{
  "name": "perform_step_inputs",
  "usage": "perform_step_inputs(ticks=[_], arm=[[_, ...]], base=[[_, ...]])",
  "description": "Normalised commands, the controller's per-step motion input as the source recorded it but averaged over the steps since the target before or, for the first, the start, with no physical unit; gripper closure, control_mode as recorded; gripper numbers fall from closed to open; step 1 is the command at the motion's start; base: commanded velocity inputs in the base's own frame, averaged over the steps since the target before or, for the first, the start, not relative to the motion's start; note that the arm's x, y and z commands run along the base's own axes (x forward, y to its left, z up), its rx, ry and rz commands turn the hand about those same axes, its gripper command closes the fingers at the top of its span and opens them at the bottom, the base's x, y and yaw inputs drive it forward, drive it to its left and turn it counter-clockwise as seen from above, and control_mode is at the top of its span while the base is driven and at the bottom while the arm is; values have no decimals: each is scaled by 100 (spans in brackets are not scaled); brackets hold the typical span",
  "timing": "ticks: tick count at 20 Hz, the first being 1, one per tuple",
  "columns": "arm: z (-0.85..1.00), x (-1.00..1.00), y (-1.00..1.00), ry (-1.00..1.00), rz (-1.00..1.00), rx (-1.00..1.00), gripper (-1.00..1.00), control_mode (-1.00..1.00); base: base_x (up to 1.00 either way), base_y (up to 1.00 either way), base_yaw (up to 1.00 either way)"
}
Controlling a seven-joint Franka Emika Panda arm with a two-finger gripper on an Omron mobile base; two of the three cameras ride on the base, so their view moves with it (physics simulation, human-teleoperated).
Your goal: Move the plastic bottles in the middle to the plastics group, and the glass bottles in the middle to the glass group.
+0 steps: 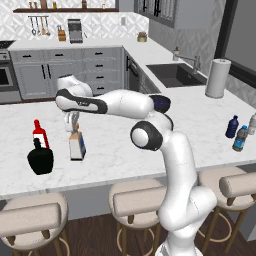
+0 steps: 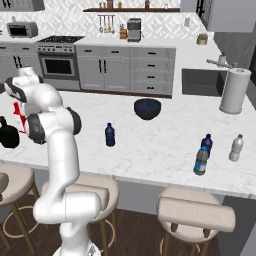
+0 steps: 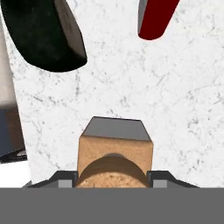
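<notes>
My gripper (image 1: 74, 126) is shut on the tan cork of the glass bottle (image 1: 77, 146), a boxy opaque tan bottle with blue and white sides, upright on the counter. In the hand view the cork (image 3: 115, 151) sits between my fingertips (image 3: 65, 179). Just left of it is the glass group: a red bottle (image 1: 39, 133) and a squat black bottle (image 1: 40, 160). A solid dark blue plastic bottle (image 2: 110, 135) stands mid-counter. At the far right the plastics group holds a dark blue bottle (image 2: 206, 142), a pale whitish bottle (image 2: 236, 147) and a clear bottle with a blue band (image 2: 200, 161).
A dark blue bowl (image 2: 147, 108) sits at the back of the counter's middle. A paper towel roll (image 2: 235, 91) stands beside the sink (image 1: 175, 75). Padded stools (image 1: 140, 200) line the counter's near edge. My arm hides the gripper in the right base view.
</notes>
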Motion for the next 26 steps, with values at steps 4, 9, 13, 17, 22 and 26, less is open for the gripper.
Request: perform_step_inputs(ticks=[4,9,13,17,22,26], arm=[[-14,23,33,-4,15,2,100,-100],[0,6,16,-5,14,10,100,-100],[-11,2,2,1,7,3,100,-100],[-50,0,1,0,3,0,100,-100],[-64,0,1,-14,2,0,100,-100],[-2,-13,0,-16,0,4,100,-100]], base=[[0,0,0],[0,0,0],[0,0,0],[0,0,0],[0,0,0],[0,0,0]])
